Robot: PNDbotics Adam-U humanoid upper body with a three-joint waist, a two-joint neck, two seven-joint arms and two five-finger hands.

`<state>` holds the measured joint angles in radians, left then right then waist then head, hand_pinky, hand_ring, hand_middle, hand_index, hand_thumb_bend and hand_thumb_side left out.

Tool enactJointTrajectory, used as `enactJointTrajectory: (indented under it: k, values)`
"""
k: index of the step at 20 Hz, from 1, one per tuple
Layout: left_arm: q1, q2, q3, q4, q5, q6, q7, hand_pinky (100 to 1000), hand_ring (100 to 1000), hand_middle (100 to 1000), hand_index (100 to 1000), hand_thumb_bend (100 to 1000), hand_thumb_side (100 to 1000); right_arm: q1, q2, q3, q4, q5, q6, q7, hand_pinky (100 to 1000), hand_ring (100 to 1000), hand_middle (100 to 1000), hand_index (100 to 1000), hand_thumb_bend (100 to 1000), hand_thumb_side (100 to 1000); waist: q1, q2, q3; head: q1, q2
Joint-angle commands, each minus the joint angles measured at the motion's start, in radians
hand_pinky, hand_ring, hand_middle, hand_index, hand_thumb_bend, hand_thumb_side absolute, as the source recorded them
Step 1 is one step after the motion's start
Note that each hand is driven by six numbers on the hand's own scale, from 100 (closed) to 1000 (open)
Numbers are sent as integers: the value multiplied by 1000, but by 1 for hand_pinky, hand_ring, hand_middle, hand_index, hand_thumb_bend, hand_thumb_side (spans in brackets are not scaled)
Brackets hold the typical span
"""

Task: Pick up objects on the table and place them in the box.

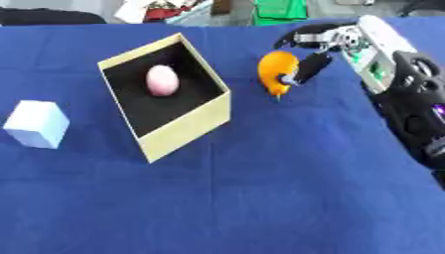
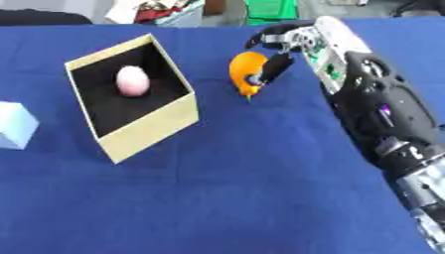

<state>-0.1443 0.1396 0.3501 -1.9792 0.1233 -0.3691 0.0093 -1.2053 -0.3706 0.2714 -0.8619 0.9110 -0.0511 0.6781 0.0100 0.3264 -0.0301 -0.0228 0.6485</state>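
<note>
Blue-covered counter (image 1: 260, 188) seen from above, with an open cardboard box (image 1: 187, 129) as the landmark, its black-lined inside already holding one pale pink egg-shaped thing (image 1: 162, 79). Just to the right of the box, near its far right corner but apart from its wall, an orange rounded object (image 1: 276, 69), narrowing to a small tip at the end nearer the camera, so its long axis seems to run roughly from far to near. Right hand (image 2: 287, 47) reaching in from the right of the box, fingers (image 1: 311, 67) open around the orange object: one dark finger by its right flank, the others arched over its far side. Hard to tell whether the object rests on the cloth or hangs a little above it. Left hand nowhere in view. Pale blue cube (image 1: 37, 124) well to the left of the box, untouched. Likely next move: closing the fingers on it, then a short carry leftward over the near wall, the box lying directly left of the orange object.
</note>
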Motion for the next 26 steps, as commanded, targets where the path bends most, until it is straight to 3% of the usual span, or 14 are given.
enactJointTrajectory:
  k: [1,4,8,14,16,18,26]
  values:
    - [-8,6,4,-21,-6,-1,-4,731,653,678,799,330,971,-24,-4,-6,-7,37,5,-33,895,1000,1000,966,354,338,2,-17,2,-2,-16]
    - [-9,6,4,-21,-6,-1,-4,730,653,678,799,323,965,-26,1,-7,-11,63,15,-77,860,1000,986,914,389,289,2,-16,3,-2,-16]
    - [-9,5,4,-21,-5,1,-5,730,653,677,799,317,964,-26,10,-5,-6,78,30,-115,818,1000,921,857,357,248,3,-16,3,-3,-16]
    - [-8,5,3,-21,-5,2,-7,729,653,677,798,303,955,-24,20,-9,3,74,51,-125,791,1000,870,817,181,212,4,-17,4,-5,-17]
    - [-8,5,3,-21,-5,2,-8,729,653,677,798,299,953,-23,22,-10,4,73,58,-124,785,1000,857,808,100,163,5,-17,4,-5,-17]
    - [-8,4,3,-21,-5,3,-9,729,653,677,798,298,953,-23,23,-11,4,70,63,-122,781,994,846,802,100,103,5,-16,3,-5,-17]
    - [-8,5,4,-21,-5,5,-11,728,653,677,798,293,946,-25,23,-16,-16,54,87,-122,772,983,826,785,100,100,5,-18,1,-4,-19]
